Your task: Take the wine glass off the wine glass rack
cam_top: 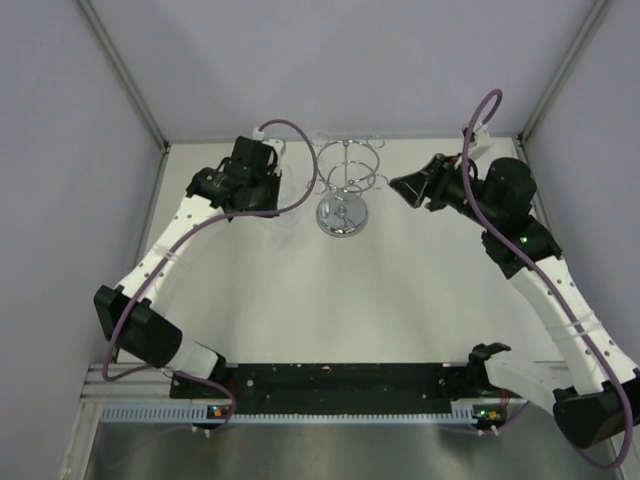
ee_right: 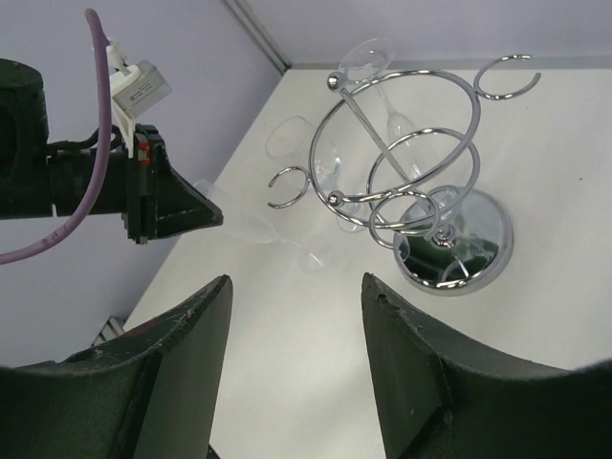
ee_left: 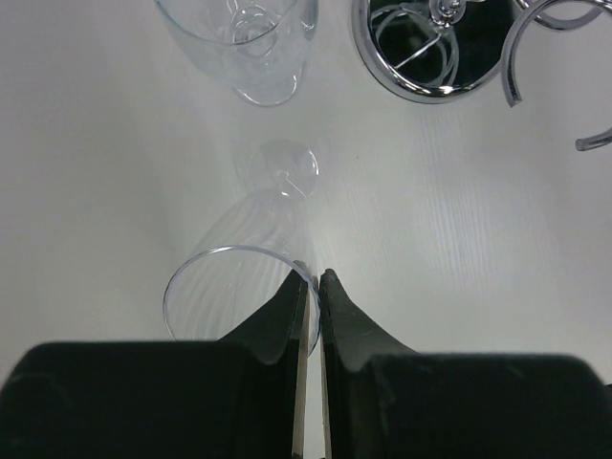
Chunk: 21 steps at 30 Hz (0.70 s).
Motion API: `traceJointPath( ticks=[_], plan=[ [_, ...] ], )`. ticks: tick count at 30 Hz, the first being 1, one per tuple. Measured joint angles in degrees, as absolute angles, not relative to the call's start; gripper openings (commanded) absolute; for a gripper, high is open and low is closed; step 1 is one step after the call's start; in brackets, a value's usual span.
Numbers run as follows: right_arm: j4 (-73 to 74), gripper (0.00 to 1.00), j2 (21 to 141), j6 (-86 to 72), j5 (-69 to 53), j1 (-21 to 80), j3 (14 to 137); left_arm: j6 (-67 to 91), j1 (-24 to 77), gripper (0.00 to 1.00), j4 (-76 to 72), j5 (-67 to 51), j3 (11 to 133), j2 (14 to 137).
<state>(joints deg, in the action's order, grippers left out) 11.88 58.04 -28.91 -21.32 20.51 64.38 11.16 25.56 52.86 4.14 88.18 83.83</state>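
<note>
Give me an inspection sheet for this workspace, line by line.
Surface: white table, no spills seen.
Job's things: wine glass rack upright on its mirrored base; wine glass off the rack, pinched at its rim; another glass hangs foot-up in the rack.
Clutter: nothing seen.
Grippers: left gripper shut on the wine glass; right gripper open, apart from the rack.
Cables: purple cable loops off the left wrist close to the rack; a similar one on the right arm.
Surroundings: pale walls on three sides.
</note>
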Motion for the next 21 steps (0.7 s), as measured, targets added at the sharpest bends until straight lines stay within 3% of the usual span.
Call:
traceJointPath(
  ticks=[7,10,21],
  plan=[
    [11.53,0.57,60.75,-28.91,-21.1,20.51,64.38,10.26,25.56,0.0,55.42,4.73,90.37,87.09],
    [11.35,0.57,61.19,-28.91,-21.1,20.51,64.14,10.22,25.56,0.07,55.68,4.8,91.31,87.74],
    [11.05,0.57,61.43,-28.23,-21.08,20.51,64.14,10.22,27.09,0.13,55.7,4.82,91.77,91.85]
  ],
)
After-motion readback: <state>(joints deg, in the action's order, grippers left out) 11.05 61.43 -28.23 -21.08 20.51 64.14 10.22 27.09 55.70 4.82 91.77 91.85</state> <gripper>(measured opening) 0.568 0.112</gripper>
